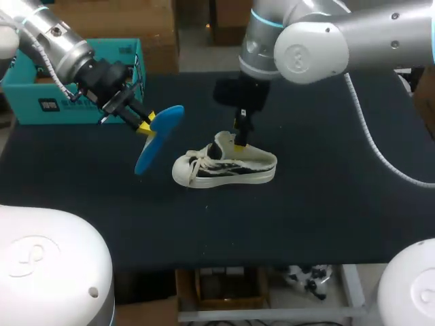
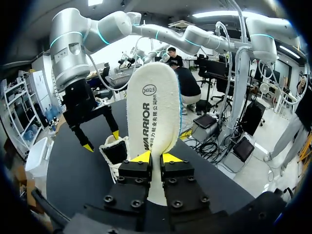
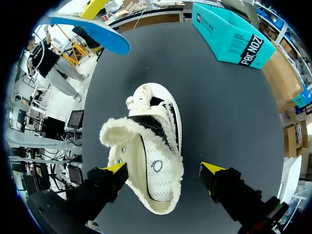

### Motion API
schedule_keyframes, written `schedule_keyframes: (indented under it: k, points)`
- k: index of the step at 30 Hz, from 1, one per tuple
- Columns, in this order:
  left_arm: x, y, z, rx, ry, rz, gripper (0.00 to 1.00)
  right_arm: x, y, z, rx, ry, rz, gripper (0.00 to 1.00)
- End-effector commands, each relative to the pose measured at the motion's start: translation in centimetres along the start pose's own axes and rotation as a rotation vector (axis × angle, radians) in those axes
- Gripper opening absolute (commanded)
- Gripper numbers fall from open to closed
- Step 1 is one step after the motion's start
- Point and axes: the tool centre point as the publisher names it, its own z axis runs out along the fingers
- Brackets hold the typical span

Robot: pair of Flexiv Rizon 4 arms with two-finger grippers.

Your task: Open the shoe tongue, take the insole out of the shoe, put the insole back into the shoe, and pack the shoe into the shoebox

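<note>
A white and black sneaker (image 1: 224, 166) lies on the dark table, toe toward my left arm. My left gripper (image 1: 145, 125) is shut on the middle of the insole (image 1: 160, 138), which hangs in the air left of the shoe, blue underside showing. In the left wrist view the insole (image 2: 153, 109) stands upright between the yellow tips (image 2: 155, 157), its white top facing the camera, with the shoe (image 2: 116, 151) behind it. My right gripper (image 3: 164, 168) stands open over the sneaker (image 3: 151, 156), fingers straddling its heel and fleecy collar. In the head view, that gripper (image 1: 239, 139) is just above the shoe's opening.
A teal shoebox (image 1: 75, 81) stands at the back left corner of the table, behind my left arm, and appears ahead of the shoe as the shoebox (image 3: 231, 34) in the right wrist view. Bare dark tabletop (image 1: 326, 190) lies right of and in front of the shoe.
</note>
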Motion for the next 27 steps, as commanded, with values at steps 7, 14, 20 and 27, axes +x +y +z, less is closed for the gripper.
schedule_keyframes:
  k: [7, 14, 20, 27]
  points:
    - [1.2, 1.4, -0.5, -0.01, -0.069, -0.014, 0.0, -0.4, 0.5, 2.1, 0.042, -0.056, 0.015, 0.87]
    - [1.5, 2.1, -0.4, -0.028, -0.082, -0.029, 0.0, -1.0, 0.4, 3.1, 0.085, -0.054, 0.027, 0.38]
    - [1.7, 2.5, -0.6, -0.037, -0.102, -0.045, 0.0, -1.3, 0.6, 3.6, 0.11, -0.056, 0.032, 0.0]
    - [1.4, 2.8, -0.9, -0.037, -0.093, -0.032, 0.0, -1.1, 0.9, 3.7, 0.139, -0.066, 0.069, 0.0]
